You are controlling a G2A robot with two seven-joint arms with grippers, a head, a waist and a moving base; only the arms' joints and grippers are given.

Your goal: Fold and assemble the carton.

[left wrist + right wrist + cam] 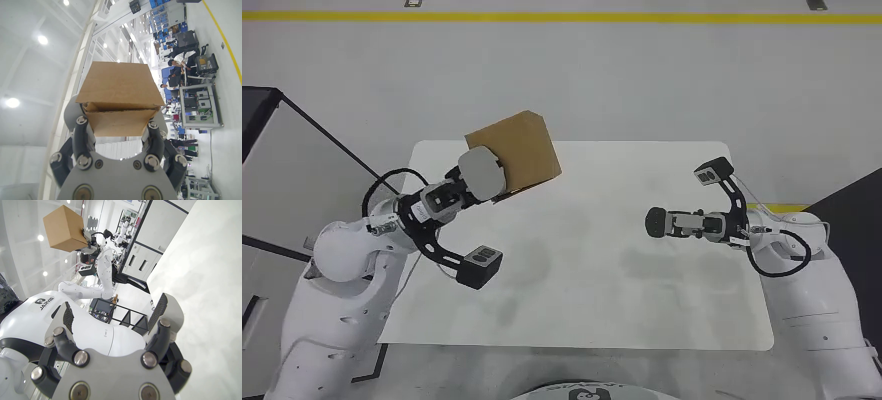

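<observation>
Clamping two opposite sides, the left gripper (487, 180) is holding the carton (517, 148) aloft near the table's (642, 300) far-left corner; the right gripper (115, 308) is hanging open. Likely light, stiff, crushable: best gripped near creases.

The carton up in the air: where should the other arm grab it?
Probably the carton at its closed far end, coming from the side of the open right tool. The left tool clamps the flapped end, holding it tilted above the table, so the plain faces away from that grip are free.
</observation>
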